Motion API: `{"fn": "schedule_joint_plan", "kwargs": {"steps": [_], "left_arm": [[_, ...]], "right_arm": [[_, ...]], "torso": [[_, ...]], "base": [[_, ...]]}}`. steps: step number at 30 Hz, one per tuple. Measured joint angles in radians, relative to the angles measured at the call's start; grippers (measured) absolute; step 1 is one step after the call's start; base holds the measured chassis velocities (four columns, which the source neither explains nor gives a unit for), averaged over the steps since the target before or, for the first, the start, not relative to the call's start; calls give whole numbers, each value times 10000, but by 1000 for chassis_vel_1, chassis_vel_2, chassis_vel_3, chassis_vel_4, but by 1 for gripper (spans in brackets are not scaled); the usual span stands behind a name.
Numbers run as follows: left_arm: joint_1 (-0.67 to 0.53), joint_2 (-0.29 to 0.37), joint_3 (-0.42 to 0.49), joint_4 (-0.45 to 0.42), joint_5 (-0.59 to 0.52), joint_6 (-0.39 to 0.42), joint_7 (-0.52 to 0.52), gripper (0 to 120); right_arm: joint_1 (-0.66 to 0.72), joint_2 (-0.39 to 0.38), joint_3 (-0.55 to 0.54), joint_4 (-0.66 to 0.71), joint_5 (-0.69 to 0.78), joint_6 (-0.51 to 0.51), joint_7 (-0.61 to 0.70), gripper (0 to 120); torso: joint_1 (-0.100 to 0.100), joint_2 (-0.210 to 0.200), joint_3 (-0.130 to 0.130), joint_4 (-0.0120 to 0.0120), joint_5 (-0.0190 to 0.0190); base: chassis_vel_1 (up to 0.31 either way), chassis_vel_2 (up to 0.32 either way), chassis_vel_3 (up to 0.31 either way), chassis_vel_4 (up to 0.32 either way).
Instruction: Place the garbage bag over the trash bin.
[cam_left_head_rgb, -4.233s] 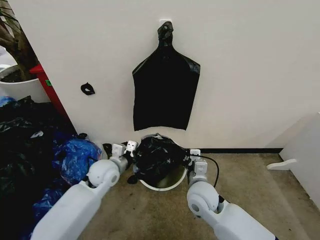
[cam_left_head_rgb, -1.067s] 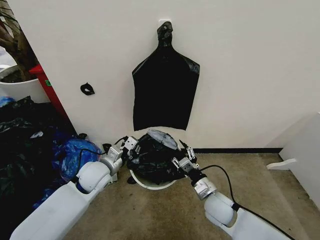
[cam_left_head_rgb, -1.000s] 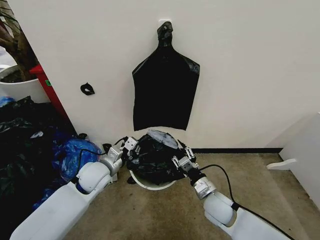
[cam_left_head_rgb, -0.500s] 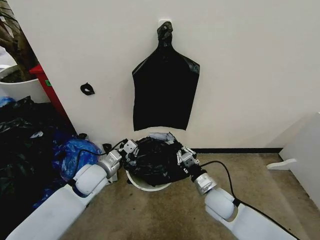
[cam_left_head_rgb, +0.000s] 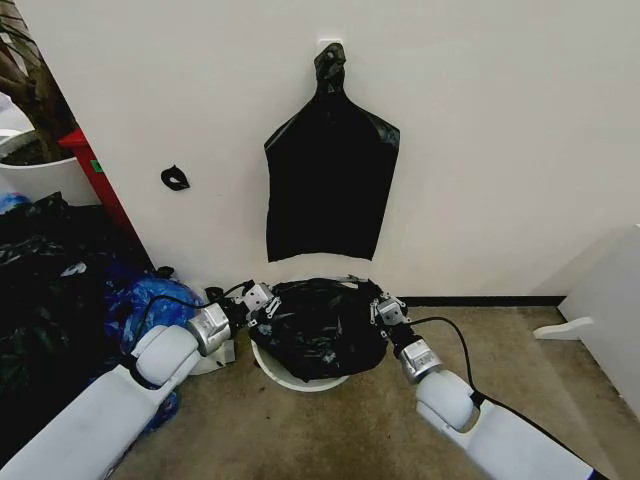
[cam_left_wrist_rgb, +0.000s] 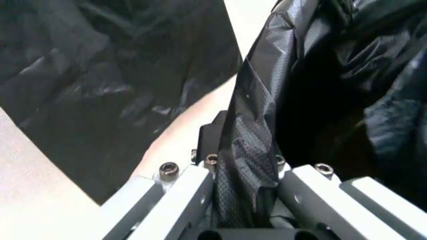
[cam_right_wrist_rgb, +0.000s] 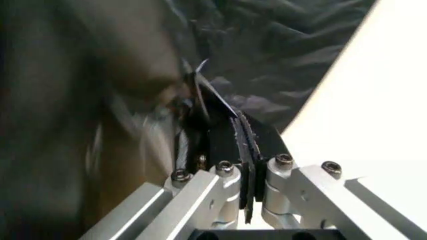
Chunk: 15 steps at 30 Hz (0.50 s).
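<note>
The garbage bag (cam_left_head_rgb: 318, 326), crinkly glossy black plastic, lies spread across the top of the trash bin (cam_left_head_rgb: 300, 381), whose white lower wall shows beneath it. On the bag's left edge my left gripper (cam_left_head_rgb: 262, 300) is shut on a fold of the plastic. The right gripper (cam_left_head_rgb: 385, 308) is shut on the opposite edge. In the left wrist view a strip of the garbage bag (cam_left_wrist_rgb: 252, 150) runs between the fingers of the left gripper (cam_left_wrist_rgb: 245, 162). The right wrist view shows the right gripper (cam_right_wrist_rgb: 241, 145) pinching a thin black edge of the garbage bag (cam_right_wrist_rgb: 267, 55).
A flat black bag bundle (cam_left_head_rgb: 330, 185) hangs on the wall right above the bin. Blue plastic bags (cam_left_head_rgb: 155, 300) and dark bags pile up at the left, beside a white plant pot (cam_left_head_rgb: 40, 178) and a red stand (cam_left_head_rgb: 90, 165). A white panel (cam_left_head_rgb: 610, 300) stands at the right.
The two grippers have drawn apart and risen, toward the wall. The bag, bunched high over the bin before, now lies wider and flatter across it.
</note>
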Motion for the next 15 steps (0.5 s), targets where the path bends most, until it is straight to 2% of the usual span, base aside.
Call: {"fn": "schedule_joint_plan", "kwargs": {"steps": [2, 3, 7, 9, 11, 15], "left_arm": [[-240, -19, -10, 162, -685, 71, 94, 1], [-240, -19, -10, 162, -685, 71, 94, 1], [-571, -53, -34, 409, -1581, 386, 130, 1], [-610, -63, -36, 444, -1691, 435, 131, 1], [-639, -92, -38, 496, -1797, 510, 136, 1], [-622, -192, -52, 516, -1863, 698, 68, 1]], "right_arm": [[-2, 8, 39, -390, -529, 717, -461, 0], [-2, 8, 39, -390, -529, 717, -461, 0], [28, 133, 118, -1198, -1948, 1969, -638, 0], [50, 186, 146, -1399, -2272, 2234, -570, 0], [69, 252, 177, -1708, -2587, 2555, -395, 6], [13, 271, 262, -1989, -2521, 2528, 134, 25]], "torso": [[0, 0, 0, -1, -1], [0, 0, 0, -1, -1], [0, 0, 0, -1, 0], [0, 0, 0, 0, 1], [0, 0, 0, 1, 0], [0, 0, 0, 1, 0]], "base": [[0, 0, 0, 0], [0, 0, 0, 0], [0, 0, 0, 0], [0, 0, 0, 0], [0, 0, 0, 0], [0, 0, 0, 0]]}}
